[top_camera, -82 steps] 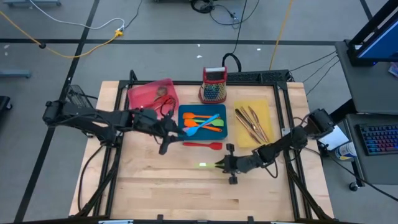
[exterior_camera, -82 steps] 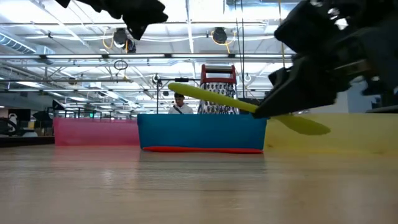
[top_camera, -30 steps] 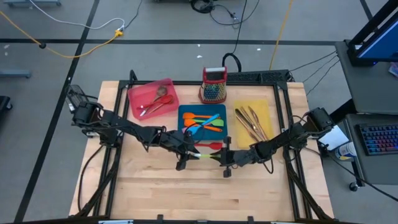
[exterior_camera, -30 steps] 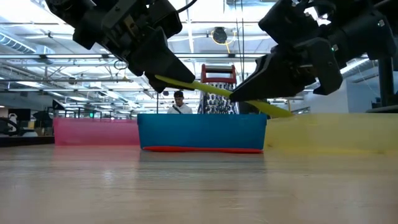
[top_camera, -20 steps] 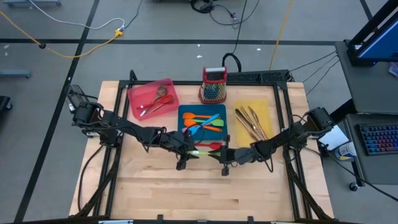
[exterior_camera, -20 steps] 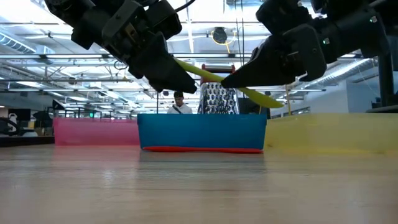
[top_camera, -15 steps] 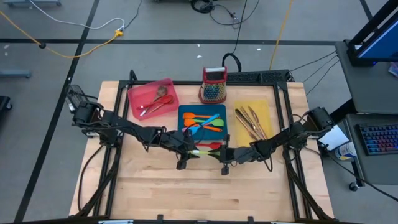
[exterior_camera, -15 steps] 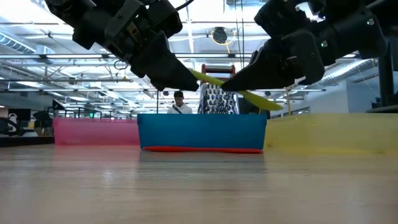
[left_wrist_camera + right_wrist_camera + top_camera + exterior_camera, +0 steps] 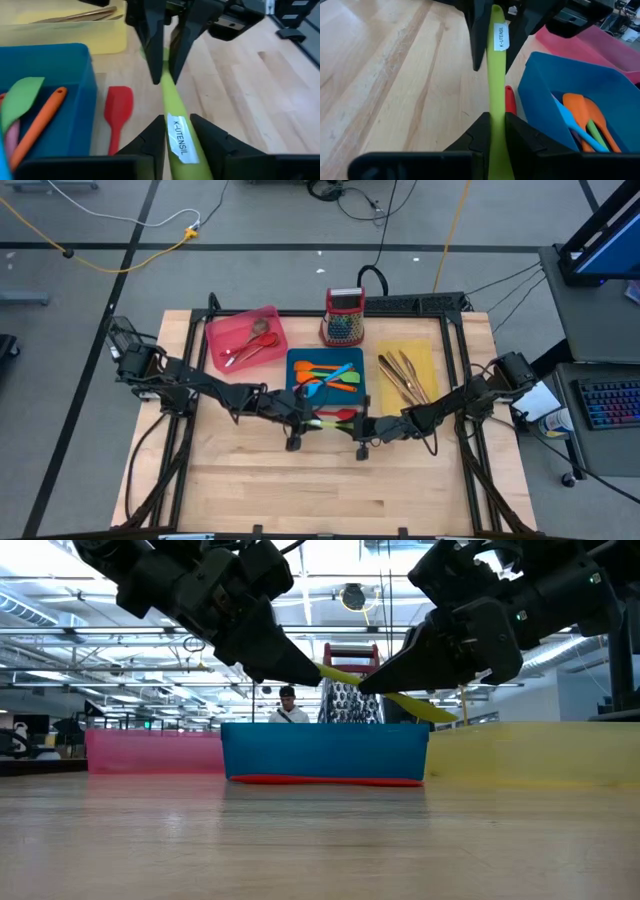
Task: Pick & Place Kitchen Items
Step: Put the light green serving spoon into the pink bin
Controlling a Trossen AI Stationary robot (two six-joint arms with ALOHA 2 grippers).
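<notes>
The green spatula (image 9: 385, 692) hung in the air just before the blue tray (image 9: 300, 360), near the worktop's middle, its long axis running between the two arms. The right claw (image 9: 492, 131) gripped one end; the left claw (image 9: 177, 137) straddled the other, its grip uncertain. Its white label (image 9: 179, 139) read "K-UTENSIL"

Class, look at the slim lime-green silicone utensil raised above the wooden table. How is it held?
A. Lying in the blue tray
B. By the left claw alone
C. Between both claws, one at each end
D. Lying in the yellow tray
C: the lime-green silicone utensil spans the left claw and right claw, above the table.
</notes>
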